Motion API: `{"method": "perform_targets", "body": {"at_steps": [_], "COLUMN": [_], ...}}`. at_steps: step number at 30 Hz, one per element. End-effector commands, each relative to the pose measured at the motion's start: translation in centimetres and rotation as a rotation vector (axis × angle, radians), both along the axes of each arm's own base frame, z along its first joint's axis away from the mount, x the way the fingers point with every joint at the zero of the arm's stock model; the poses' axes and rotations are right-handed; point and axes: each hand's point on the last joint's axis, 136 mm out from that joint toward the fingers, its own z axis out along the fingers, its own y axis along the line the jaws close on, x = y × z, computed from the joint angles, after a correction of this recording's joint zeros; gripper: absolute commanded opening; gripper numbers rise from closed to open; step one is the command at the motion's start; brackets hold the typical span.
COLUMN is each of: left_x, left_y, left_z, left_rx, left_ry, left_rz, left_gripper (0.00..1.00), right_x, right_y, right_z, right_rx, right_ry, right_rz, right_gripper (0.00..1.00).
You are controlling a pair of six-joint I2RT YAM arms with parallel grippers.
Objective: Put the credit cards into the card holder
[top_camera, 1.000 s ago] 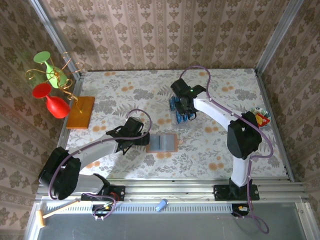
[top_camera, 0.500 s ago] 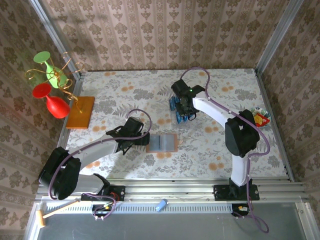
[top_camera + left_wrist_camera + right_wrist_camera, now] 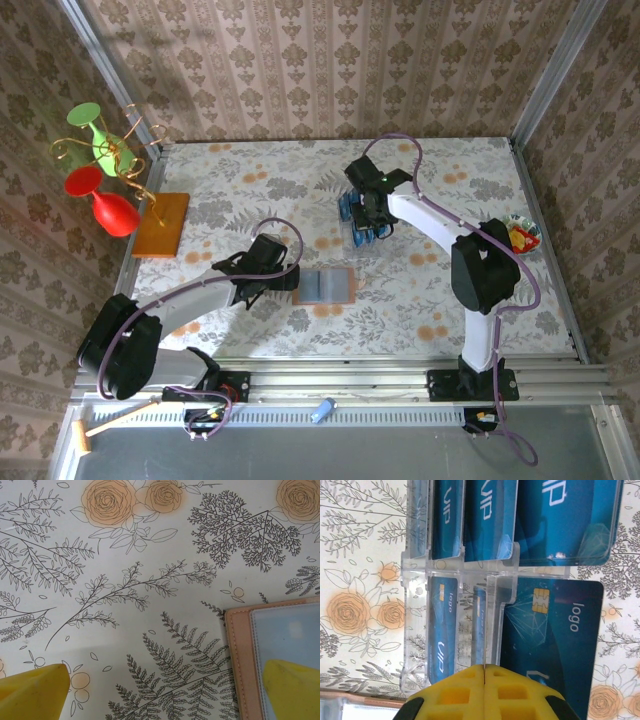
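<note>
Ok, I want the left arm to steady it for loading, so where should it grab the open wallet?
The wallet lies open and flat on the table, so only its rim offers a bite. I'd pinch the leather border below the open left gripper, coming in low from the bare-table side; one finger would probably have to slip under. That leaves the grey pocket free.

White-and-black left arm (image 3: 190, 297) lies low, its yellow-padded left gripper (image 3: 165, 687) spread wide; right arm (image 3: 430, 222) reaches far forward, right gripper (image 3: 484, 674) pads pressed together.
</note>
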Motion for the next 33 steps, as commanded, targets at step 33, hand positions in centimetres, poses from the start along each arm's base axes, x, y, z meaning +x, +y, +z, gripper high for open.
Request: {"method": "perform_targets", "body": {"at_steps": [33], "left_x": [-1.2], "left_y": [-0.1], "left_z": [-0.7], "left_rx": [0.113], "left_ry": [0.012], "left_rz": [-0.067], "left_gripper": [1.0], "right_x": [-10.6], "right_y": [9.6], "right_z": [2.8], "right_rx": [0.664], "right_ry": [-0.127], "right_rz": [0.034], "right_gripper": [0.0]}}
